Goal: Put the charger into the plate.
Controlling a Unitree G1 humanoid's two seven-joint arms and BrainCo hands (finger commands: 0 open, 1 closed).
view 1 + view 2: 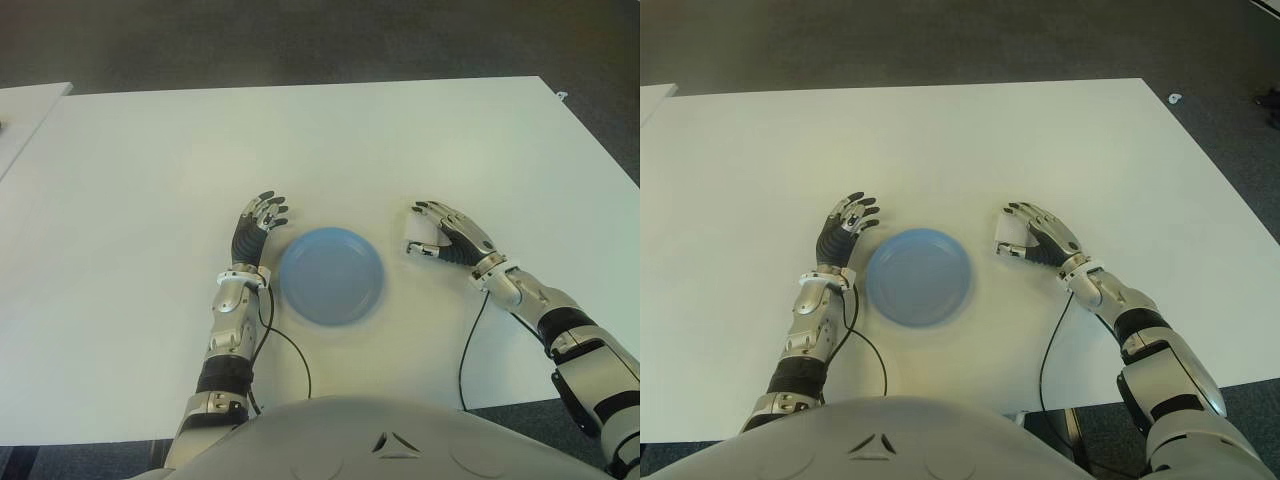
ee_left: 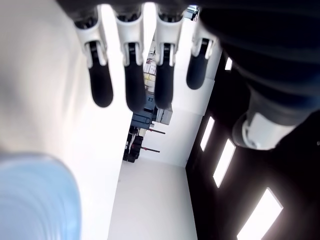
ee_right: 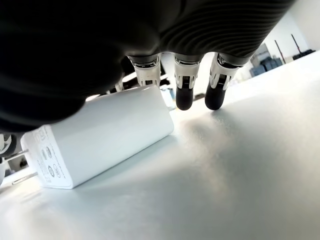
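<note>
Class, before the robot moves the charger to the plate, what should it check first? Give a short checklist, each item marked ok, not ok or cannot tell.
1. Charger lies on the table, under the right robot hand: ok.
2. Fingers firmly closed on the charger: cannot tell.
3. Blue plate holds nothing: ok.
4. Table between charger and plate bare: ok.
5. Left robot hand, open beside the plate's left rim, is off the path: ok.

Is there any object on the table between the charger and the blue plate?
Nothing visible. The charger lies under the right hand, right of the plate; only bare table separates them. The left hand shows on the plate's other side.
</note>
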